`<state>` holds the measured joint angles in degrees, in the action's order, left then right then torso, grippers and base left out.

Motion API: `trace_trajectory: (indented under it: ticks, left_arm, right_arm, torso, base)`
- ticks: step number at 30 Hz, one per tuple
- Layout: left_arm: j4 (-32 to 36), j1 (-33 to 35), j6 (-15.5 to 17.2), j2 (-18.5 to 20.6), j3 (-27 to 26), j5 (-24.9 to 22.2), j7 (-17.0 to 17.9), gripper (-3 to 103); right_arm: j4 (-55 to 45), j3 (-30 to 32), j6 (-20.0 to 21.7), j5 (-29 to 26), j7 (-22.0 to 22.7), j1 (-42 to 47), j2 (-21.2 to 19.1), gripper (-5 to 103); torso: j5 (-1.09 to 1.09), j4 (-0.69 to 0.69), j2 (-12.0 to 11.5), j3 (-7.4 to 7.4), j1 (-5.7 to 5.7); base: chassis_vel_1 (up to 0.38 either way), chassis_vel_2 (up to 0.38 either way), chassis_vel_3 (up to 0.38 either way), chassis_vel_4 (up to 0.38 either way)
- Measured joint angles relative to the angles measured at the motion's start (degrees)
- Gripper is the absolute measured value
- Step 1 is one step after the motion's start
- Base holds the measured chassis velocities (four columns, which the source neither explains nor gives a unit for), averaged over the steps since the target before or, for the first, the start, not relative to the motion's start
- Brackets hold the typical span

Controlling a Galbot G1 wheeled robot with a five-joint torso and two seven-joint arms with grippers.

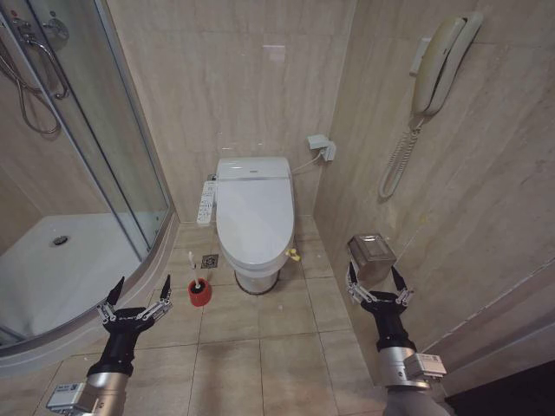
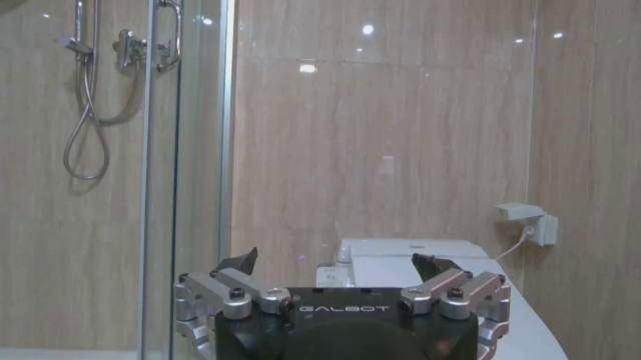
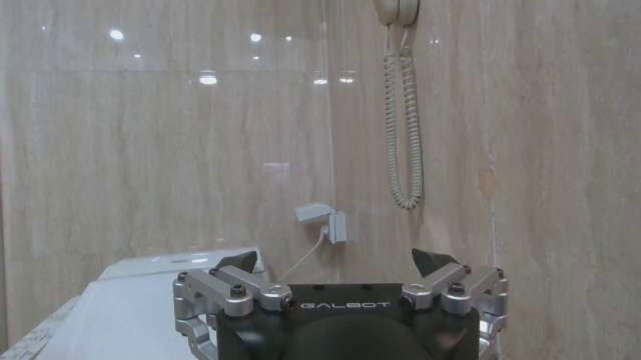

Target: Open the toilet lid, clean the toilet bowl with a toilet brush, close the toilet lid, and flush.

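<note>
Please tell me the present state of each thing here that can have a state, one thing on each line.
toilet lid: closed.
toilet brush: standing in its red holder on the floor.
left gripper: open, holding nothing.
right gripper: open, holding nothing.
wall phone: hung on its cradle.

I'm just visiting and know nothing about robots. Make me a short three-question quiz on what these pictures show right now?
1. True or false: the toilet lid is down.
2. The toilet brush stands in a red holder on the floor, on which side of the toilet bowl: A the shower side, B the wall phone side?
3. Fill in: the left gripper and the right gripper both hang ____, holding nothing.

Key: 1 true. 2 A. 3 open.
</note>
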<state>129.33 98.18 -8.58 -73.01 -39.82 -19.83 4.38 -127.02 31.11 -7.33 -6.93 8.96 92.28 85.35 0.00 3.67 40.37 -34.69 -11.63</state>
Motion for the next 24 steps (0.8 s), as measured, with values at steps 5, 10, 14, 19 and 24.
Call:
trace_trajectory:
  ticks: [5,10,14,19,24]
  left_arm:
    - [0.0,0.0,0.0,0.0,0.0,0.0,0.0,100]
    - [0.0,0.0,0.0,0.0,0.0,0.0,0.0,100]
    - [0.0,0.0,0.0,0.0,0.0,0.0,0.0,100]
    - [0.0,0.0,0.0,0.0,0.0,0.0,0.0,100]
    - [0.0,0.0,0.0,0.0,0.0,0.0,0.0,100]
  right_arm:
    - [0.0,0.0,0.0,0.0,0.0,0.0,0.0,100]
    - [0.0,0.0,0.0,0.0,0.0,0.0,0.0,100]
    - [0.0,0.0,0.0,0.0,0.0,0.0,0.0,100]
    - [0.0,0.0,0.0,0.0,0.0,0.0,0.0,100]
    - [0.0,0.0,0.0,0.0,0.0,0.0,0.0,100]
  torso:
    - [0.0,0.0,0.0,0.0,0.0]
    - [0.0,0.0,0.0,0.0,0.0]
    - [0.0,0.0,0.0,0.0,0.0]
    - [0.0,0.0,0.0,0.0,0.0]
    - [0.0,0.0,0.0,0.0,0.0]
  base:
    - [0.0,0.0,0.0,0.0]
    - [0.0,0.0,0.0,0.0]
    - [0.0,0.0,0.0,0.0]
    - [0.0,0.0,0.0,0.0]
    - [0.0,0.0,0.0,0.0]
